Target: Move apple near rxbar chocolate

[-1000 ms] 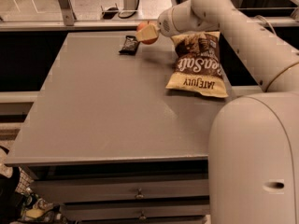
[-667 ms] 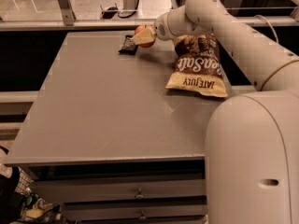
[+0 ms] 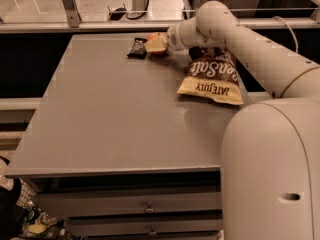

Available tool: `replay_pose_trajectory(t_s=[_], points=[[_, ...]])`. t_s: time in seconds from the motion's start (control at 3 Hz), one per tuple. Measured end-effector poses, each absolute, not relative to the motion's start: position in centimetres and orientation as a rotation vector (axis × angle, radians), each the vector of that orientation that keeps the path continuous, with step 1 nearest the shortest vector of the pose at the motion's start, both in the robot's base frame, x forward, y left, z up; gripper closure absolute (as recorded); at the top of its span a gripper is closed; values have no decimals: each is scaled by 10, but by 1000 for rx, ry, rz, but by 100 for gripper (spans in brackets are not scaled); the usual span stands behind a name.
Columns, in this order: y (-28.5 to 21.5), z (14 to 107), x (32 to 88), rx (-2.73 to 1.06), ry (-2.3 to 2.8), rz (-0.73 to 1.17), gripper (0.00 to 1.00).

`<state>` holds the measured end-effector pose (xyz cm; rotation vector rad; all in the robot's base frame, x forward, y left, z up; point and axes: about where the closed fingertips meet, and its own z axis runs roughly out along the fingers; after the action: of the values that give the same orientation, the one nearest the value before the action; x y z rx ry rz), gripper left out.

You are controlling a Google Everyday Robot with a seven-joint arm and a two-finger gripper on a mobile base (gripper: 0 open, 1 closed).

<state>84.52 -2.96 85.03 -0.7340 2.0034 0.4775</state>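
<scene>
The apple (image 3: 152, 36), red-orange, is at the table's far edge, mostly covered by my gripper (image 3: 157, 44), which is shut on it. A pale finger (image 3: 156, 45) lies across its front. The apple sits low, at or just above the tabletop; I cannot tell if it touches. The rxbar chocolate (image 3: 136, 48), a small black wrapper, lies flat just left of the apple, almost touching it. My arm reaches in from the right.
A tan-and-brown chip bag (image 3: 212, 76) lies right of the gripper, under my forearm (image 3: 250, 44). The grey table (image 3: 115, 114) has a rail and glass behind its far edge. Drawers (image 3: 145, 206) are below the front edge.
My gripper has lowered the apple a little, right beside the black bar.
</scene>
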Motion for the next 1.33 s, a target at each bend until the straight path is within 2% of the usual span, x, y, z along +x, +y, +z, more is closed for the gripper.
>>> replay_pose_trajectory(t_s=[0.67, 1.0, 1.33], points=[[-29, 852, 845, -734, 2004, 478, 54], [-27, 850, 845, -737, 2005, 481, 25], [-26, 849, 845, -739, 2006, 483, 0]])
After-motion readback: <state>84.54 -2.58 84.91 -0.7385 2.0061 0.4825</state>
